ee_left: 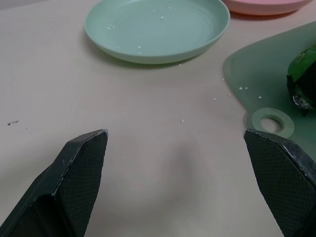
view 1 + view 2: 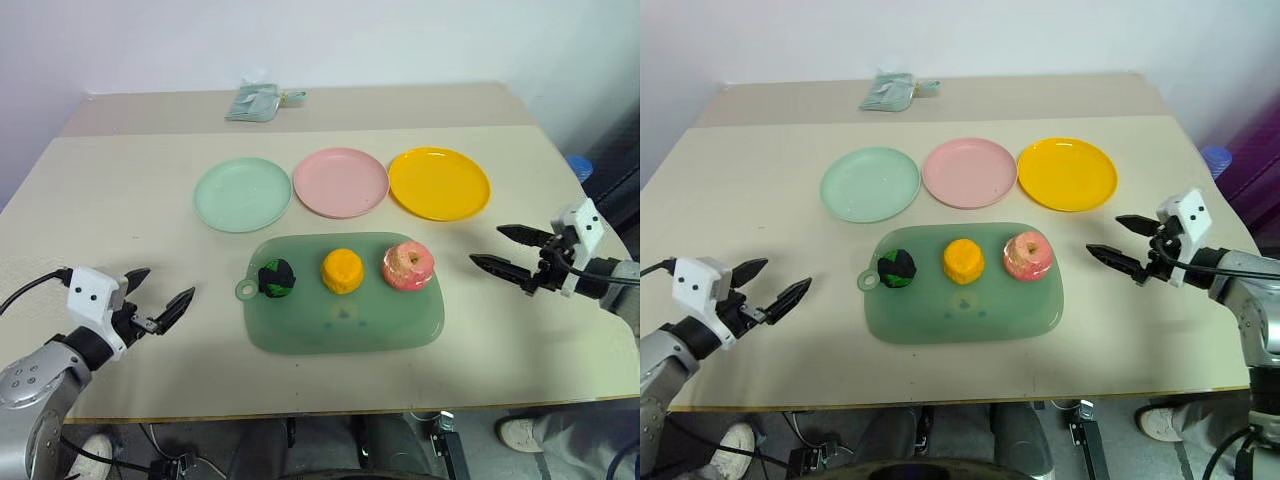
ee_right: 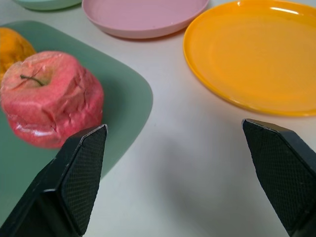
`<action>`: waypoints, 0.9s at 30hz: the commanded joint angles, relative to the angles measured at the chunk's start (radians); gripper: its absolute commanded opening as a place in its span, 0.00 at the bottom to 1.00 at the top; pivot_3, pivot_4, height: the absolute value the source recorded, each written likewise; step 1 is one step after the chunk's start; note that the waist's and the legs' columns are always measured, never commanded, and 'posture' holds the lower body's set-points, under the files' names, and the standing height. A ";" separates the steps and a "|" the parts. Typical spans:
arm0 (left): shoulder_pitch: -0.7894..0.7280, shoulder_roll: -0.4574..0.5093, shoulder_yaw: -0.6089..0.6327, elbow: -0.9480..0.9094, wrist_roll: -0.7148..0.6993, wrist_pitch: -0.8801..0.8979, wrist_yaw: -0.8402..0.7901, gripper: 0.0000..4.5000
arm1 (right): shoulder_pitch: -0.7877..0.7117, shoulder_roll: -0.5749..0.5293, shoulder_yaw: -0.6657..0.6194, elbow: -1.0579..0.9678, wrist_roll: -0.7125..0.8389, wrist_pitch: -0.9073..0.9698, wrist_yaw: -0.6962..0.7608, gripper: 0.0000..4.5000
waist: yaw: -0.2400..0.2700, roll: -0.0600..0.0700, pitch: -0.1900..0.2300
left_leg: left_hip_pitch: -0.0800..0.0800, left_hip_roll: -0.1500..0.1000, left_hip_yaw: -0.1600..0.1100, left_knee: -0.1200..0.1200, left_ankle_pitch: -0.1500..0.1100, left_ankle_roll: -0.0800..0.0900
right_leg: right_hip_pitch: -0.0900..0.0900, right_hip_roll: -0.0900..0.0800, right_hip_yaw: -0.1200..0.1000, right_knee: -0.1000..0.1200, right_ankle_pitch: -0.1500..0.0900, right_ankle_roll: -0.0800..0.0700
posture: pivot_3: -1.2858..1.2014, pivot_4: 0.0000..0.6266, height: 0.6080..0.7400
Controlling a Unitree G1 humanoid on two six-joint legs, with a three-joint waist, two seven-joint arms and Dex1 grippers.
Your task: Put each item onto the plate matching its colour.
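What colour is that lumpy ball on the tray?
Dark green with black patches: the lumpy ball, clearest in the left eye view.

Pretty bright, even overhead light, so shadows are soft. There's a faint blurry one on the table (image 1: 148,163) just ahead of the left pincer (image 1: 175,148). Small glare streak on the yellow-orange plate (image 3: 256,54) beyond the right pincer (image 3: 173,143). Fingertips look soft up close.

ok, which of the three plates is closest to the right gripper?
The yellow-orange plate. It ends the row on the right gripper's side; the pink plate sits in the middle and the mint green plate at the far end.
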State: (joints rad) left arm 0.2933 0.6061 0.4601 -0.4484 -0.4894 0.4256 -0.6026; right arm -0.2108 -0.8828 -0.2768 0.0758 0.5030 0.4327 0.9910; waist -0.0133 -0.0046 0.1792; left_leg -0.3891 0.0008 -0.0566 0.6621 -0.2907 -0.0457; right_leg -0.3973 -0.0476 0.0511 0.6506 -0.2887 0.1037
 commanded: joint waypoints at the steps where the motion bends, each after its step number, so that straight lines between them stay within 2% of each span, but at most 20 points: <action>1: -0.013 -0.002 0.029 -0.012 -0.003 -0.027 0.005 1.00 | -0.034 0.005 -0.003 0.001 -0.010 -0.024 0.002 0.99 | 0.001 0.000 0.000 | 0.000 0.000 0.000 0.000 0.000 0.000 | 0.000 0.000 0.000 0.000 0.000 0.000 | 0.52 0.24 1.00; 10: 0.003 -0.036 0.034 0.034 -0.005 -0.072 -0.010 1.00 | -0.068 0.066 0.001 0.012 -0.057 -0.051 -0.084 0.99 | 0.000 0.000 0.000 | 0.000 0.000 0.000 0.000 0.000 0.000 | 0.000 0.000 0.000 0.000 0.000 0.000 | 0.52 0.24 1.00; 14: -0.069 -0.041 0.025 0.071 -0.035 -0.061 -0.004 1.00 | -0.059 0.084 -0.019 -0.021 -0.056 -0.045 -0.133 0.99 | 0.004 0.000 0.000 | 0.000 -0.001 -0.001 0.000 0.000 0.000 | 0.000 0.000 -0.001 0.000 0.000 0.000 | 0.52 0.24 1.00; 18: -0.155 0.002 -0.030 0.155 -0.030 -0.064 -0.079 1.00 | 0.023 0.090 -0.056 -0.119 -0.022 -0.011 -0.148 0.99 | 0.004 0.000 0.000 | -0.001 -0.001 -0.001 0.001 0.000 0.000 | 0.000 0.000 -0.001 0.000 0.000 0.000 | 0.52 0.24 1.00; 21: -0.276 0.042 -0.079 0.236 -0.037 -0.057 -0.148 1.00 | 0.085 0.085 -0.102 -0.230 0.030 0.052 -0.163 0.99 | 0.004 0.000 0.000 | -0.001 -0.002 -0.002 0.001 0.000 0.000 | 0.000 0.001 -0.002 0.000 0.000 0.000 | 0.52 0.24 1.00; 24: -0.396 0.055 -0.157 0.270 -0.050 -0.048 -0.226 1.00 | 0.151 0.064 -0.156 -0.314 0.085 0.105 -0.150 0.99 | 0.003 0.000 0.000 | -0.001 -0.002 -0.002 0.001 0.000 0.000 | 0.000 0.001 -0.001 0.001 0.000 0.000 | 0.52 0.24 1.00; 27: -0.500 0.069 -0.262 0.283 -0.060 -0.041 -0.354 1.00 | 0.260 0.057 -0.207 -0.480 0.200 0.173 -0.096 0.99 | 0.003 0.000 0.000 | -0.001 -0.002 -0.002 0.001 0.000 0.000 | 0.000 0.001 -0.002 0.001 0.000 0.001 | 0.52 0.24 1.00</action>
State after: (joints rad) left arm -0.1773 0.6613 0.2386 -0.1540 -0.5309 0.3859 -0.8921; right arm 0.0307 -0.8093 -0.4412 -0.3046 0.6274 0.5758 0.8663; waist -0.0100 -0.0045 0.1790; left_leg -0.3902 -0.0016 -0.0588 0.6627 -0.2907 -0.0457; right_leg -0.3968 -0.0465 0.0494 0.6512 -0.2886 0.1043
